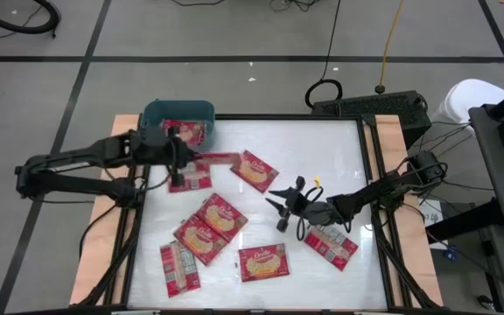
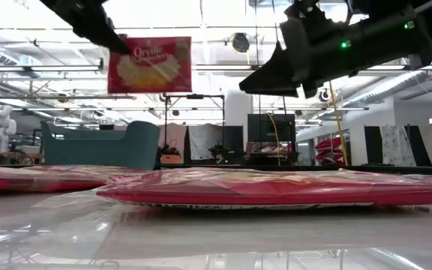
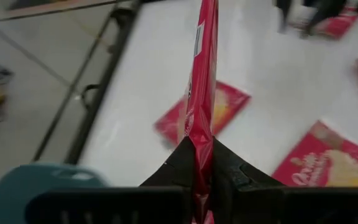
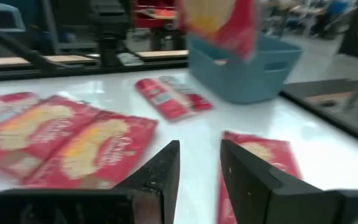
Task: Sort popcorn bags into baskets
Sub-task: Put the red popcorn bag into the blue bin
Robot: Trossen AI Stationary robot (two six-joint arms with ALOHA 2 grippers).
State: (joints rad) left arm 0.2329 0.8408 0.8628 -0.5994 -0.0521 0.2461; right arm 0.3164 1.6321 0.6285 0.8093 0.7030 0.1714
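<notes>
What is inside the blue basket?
The blue basket has at least one red popcorn bag lying inside. The left gripper and the wall cover part of it, so I can't count them all.

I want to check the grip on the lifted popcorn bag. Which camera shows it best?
The left wrist view: the held bag stands edge-on, pinched by the left end effector. The low view shows its printed face hanging in the air, the grip mostly hidden. The high view shows only a thin red strip. The right wrist view shows it blurred.
</notes>
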